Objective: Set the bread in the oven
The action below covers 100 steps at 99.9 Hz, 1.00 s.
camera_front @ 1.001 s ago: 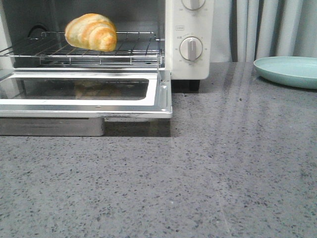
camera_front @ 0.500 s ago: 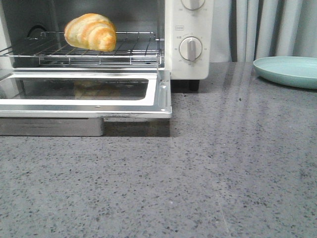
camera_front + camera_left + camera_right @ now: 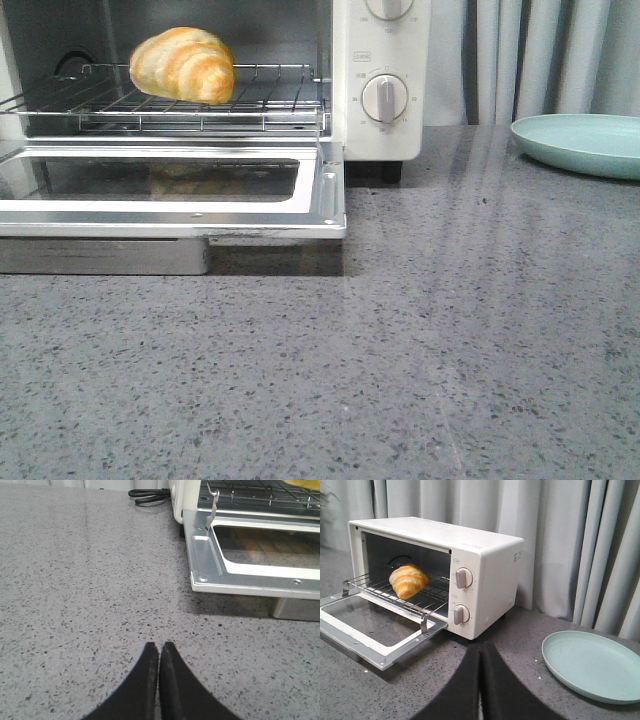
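Nothing of note moved between the earlier front pictures and now; at most a slight drift of the camera. Bread [image 3: 183, 64] lying on the wire rack [image 3: 270, 100] inside the oven [image 3: 485, 575], toward the rack's left side, free of any grip. Door [image 3: 170, 185] dropped flat and open over the desk [image 3: 450, 340].

Left pincer [image 3: 159, 652] pressed together, empty, low over the desk, left of the door's corner. Right pincer [image 3: 479, 655] likewise together and empty, well back from the oven.

Looks placed; door not yet shut. Possible trouble: lifting the door with an arm could jolt the rack and roll the bread forward, or scrape a pincer on the door's edge.

Pale teal plate [image 3: 585, 145] off to the right, holding nothing.
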Each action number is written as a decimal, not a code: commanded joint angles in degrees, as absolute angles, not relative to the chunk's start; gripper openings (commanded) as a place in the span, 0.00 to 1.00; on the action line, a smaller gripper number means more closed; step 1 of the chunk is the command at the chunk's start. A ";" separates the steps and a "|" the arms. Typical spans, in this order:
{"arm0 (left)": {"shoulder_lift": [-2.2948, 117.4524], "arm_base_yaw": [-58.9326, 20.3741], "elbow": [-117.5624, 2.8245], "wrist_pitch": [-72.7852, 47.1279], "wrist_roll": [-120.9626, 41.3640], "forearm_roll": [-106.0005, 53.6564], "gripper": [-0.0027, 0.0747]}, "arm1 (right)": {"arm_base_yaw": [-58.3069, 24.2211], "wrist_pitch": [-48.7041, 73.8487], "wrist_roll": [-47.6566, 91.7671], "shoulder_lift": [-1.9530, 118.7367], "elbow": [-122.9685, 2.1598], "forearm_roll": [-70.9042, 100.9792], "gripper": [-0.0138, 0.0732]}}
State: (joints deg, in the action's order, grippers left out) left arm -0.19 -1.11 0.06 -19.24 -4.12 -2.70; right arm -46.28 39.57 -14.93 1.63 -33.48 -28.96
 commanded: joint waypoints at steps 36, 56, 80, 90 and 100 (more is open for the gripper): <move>-1.93 -0.90 1.38 -16.00 -3.56 -2.67 0.01 | -33.95 26.33 -14.55 2.39 -22.34 -29.76 0.08; -1.93 -0.90 1.38 -16.00 -3.56 -2.67 0.01 | -16.34 10.57 -14.45 2.39 -5.13 -19.98 0.08; -1.93 -0.90 1.38 -16.00 -3.56 -2.67 0.01 | -9.11 10.87 -14.45 1.91 1.33 -16.92 0.08; -1.93 -0.90 1.38 -16.00 -3.56 -2.67 0.01 | -8.40 13.86 -14.45 -0.17 1.33 -16.92 0.08; -1.93 -0.90 1.38 -15.88 -3.56 -2.67 0.01 | -7.94 14.93 -14.45 -1.61 1.33 -16.92 0.08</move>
State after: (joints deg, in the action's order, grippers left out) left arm -0.19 -1.11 0.06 -19.36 -4.12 -2.60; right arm -8.66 17.64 -14.93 -0.38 0.63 -16.66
